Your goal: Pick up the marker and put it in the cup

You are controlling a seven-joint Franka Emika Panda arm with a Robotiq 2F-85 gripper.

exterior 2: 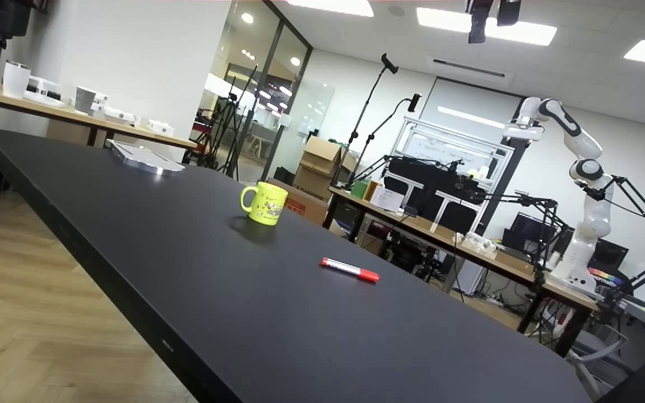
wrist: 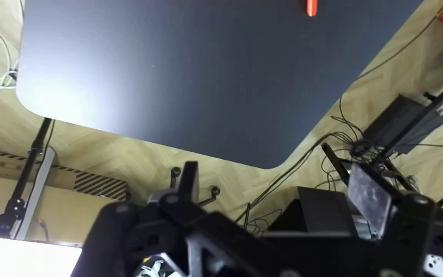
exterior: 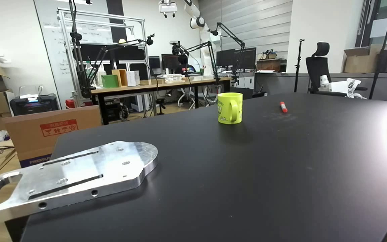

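Observation:
The marker (exterior: 283,107) is a short pen that lies flat on the black table. In an exterior view it (exterior 2: 350,270) shows a white barrel with red ends. In the wrist view only one red end of the marker (wrist: 312,7) shows at the top edge. The yellow-green cup (exterior: 224,109) stands upright with a handle and printed figures; it also shows in an exterior view (exterior 2: 270,205), apart from the marker. The cup is out of the wrist view. My gripper (wrist: 279,190) is open and empty, its fingers wide apart. Its dark fingers (exterior 2: 493,19) hang high above the table.
A silver metal plate (exterior: 113,168) lies at one end of the black table (exterior: 247,188) and shows in an exterior view (exterior 2: 146,159). A cardboard box (exterior: 52,134) stands beyond the table's edge. Another white robot arm (exterior 2: 591,190) stands on a bench behind. Cables (wrist: 298,161) lie on the floor.

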